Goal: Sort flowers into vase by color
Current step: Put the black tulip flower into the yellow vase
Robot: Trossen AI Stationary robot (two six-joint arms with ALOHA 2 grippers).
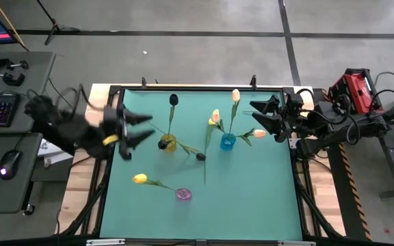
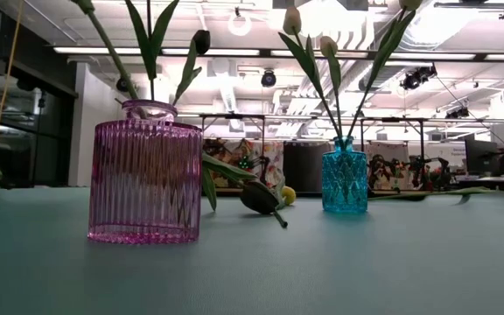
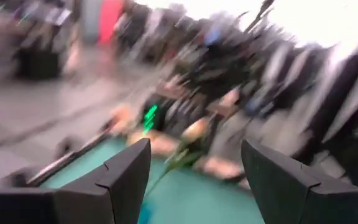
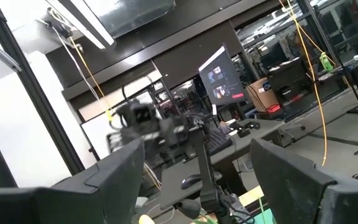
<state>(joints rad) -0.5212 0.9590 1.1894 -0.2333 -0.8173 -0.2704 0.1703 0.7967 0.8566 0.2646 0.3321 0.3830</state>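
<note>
- The left gripper hung over the mat's nine o'clock edge, its jaws spread wide and empty; its wrist view showed both fingers well apart with nothing between them.
- The right gripper sat at the three o'clock edge, jaws open and holding nothing.
- A yellow vase near the centre held a black tulip leaning toward twelve o'clock; a second black tulip lay on the mat just beside it, at four o'clock.
- A blue vase held cream-peach tulips.
- Another peach tulip leaned out of the blue vase toward three o'clock.
- A pink vase stood toward six o'clock, with a yellow tulip leaning out of it toward ten o'clock.
</note>
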